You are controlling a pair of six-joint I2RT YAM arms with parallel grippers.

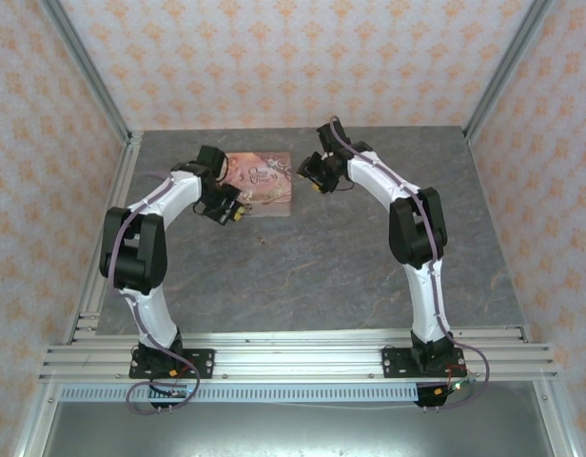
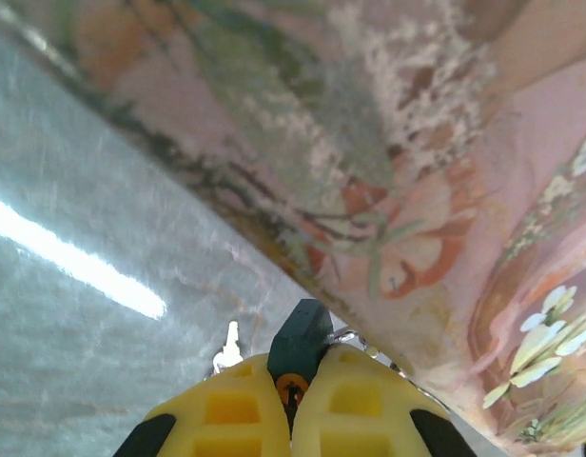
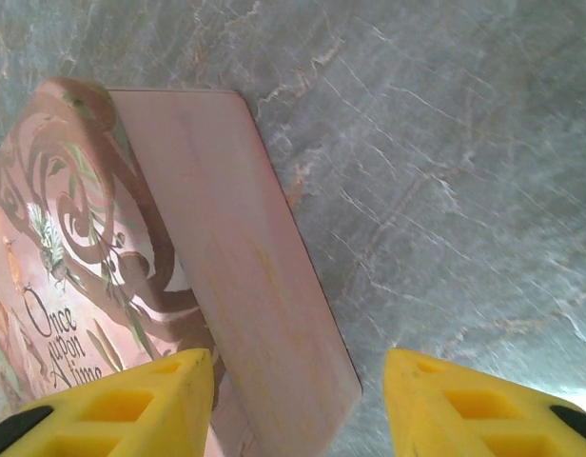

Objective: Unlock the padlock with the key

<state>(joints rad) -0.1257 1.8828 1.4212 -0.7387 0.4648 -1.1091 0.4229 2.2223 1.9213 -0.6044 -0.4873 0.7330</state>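
Observation:
In the left wrist view my left gripper (image 2: 295,369) is shut on the padlock (image 2: 301,331), a small teal body with an orange keyhole ring facing the camera. A bit of its metal shackle (image 2: 355,337) peeks out at the right. A tiny pale sliver that looks like the key (image 2: 230,345) lies on the table just left of my fingers. From above, the left gripper (image 1: 226,211) sits at the pink box's near-left corner. My right gripper (image 1: 316,177) hovers at the box's right edge, open, its fingers (image 3: 160,390) just clear of the box's side wall with nothing held.
The pink illustrated box (image 1: 260,181) lies flat at the back middle of the grey marble table (image 1: 312,267). Its lid fills the upper right of the left wrist view. Metal frame rails (image 1: 103,248) and patterned walls bound the table on the left, right and back.

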